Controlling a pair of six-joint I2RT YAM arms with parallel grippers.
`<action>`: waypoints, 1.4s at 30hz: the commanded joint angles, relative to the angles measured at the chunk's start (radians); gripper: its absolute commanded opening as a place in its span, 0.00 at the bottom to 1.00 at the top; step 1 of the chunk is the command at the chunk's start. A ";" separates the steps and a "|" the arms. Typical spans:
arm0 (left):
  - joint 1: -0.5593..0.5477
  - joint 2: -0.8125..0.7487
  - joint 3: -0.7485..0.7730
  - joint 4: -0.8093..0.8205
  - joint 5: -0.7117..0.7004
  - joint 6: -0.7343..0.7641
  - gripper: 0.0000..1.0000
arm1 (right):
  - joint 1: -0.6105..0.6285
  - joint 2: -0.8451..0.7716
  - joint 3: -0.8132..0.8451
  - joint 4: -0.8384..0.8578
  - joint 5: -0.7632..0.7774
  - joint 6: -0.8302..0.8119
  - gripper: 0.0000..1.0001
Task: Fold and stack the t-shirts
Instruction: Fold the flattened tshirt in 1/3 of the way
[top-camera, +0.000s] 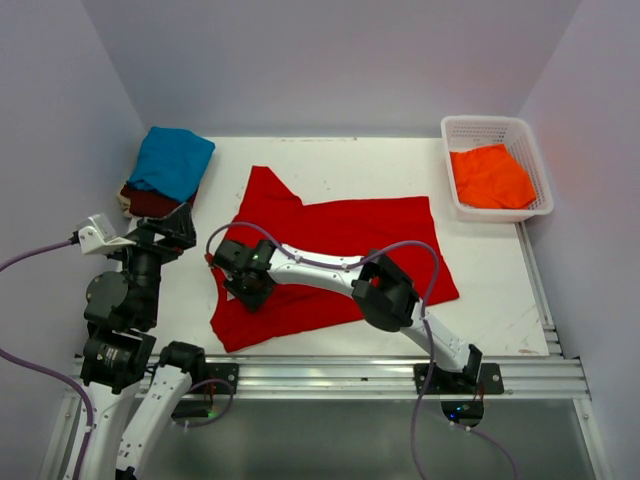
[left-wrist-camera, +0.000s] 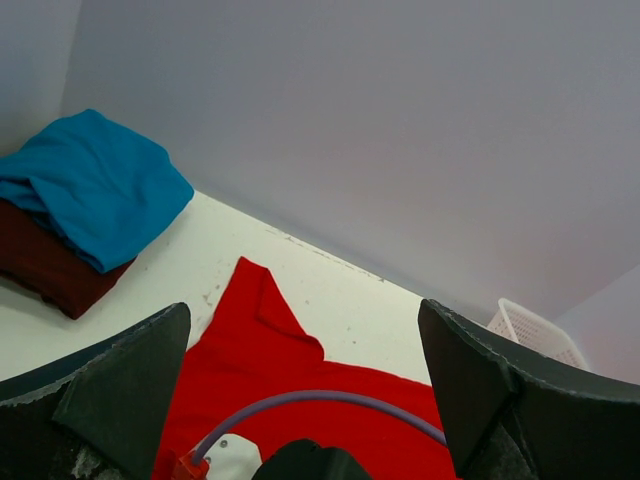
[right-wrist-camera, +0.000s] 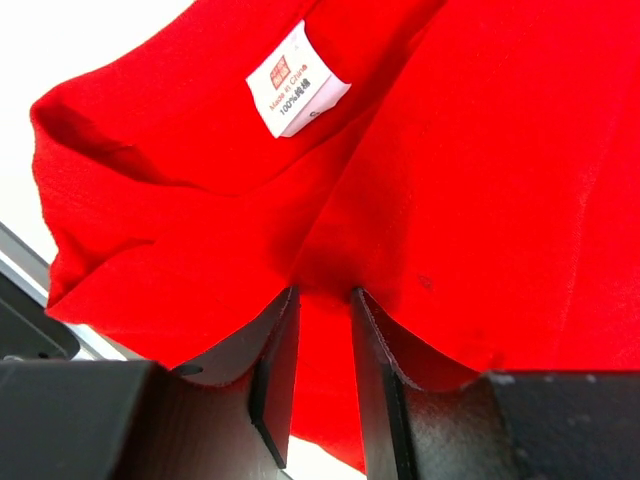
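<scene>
Table (top-camera: 500, 290): a white top, on which the shirts and the basket are carried.
Red t-shirt (top-camera: 370, 235): spread across the middle of the table, with one sleeve pointed toward the far wall and its near left part bunched up.
Right gripper (right-wrist-camera: 320, 300): reached across to the shirt's left side; the part-open fingers are just over the red cloth near the collar, not yet pinching it.
Left gripper (left-wrist-camera: 300, 400): held above the table's left edge with the fingers spread wide and nothing between them.
Basket (top-camera: 535, 170): white lattice, set at the far right corner.
Teal t-shirt (top-camera: 172, 160): folded, laid on top of the stack at the far left.
Orange t-shirt (top-camera: 490, 178): crumpled inside the basket.
Maroon t-shirt (top-camera: 150, 203): folded under the teal one.
Label (right-wrist-camera: 298, 82): white, sewn at the red collar.
</scene>
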 joint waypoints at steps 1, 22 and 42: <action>0.004 0.001 0.017 0.006 -0.021 0.023 1.00 | 0.007 0.003 0.051 -0.021 0.017 0.012 0.32; 0.005 0.011 0.006 0.003 -0.012 0.028 1.00 | 0.007 0.001 0.031 -0.024 0.040 0.019 0.00; 0.005 0.019 0.039 -0.025 -0.004 0.039 1.00 | -0.039 -0.093 0.040 -0.053 0.130 0.009 0.00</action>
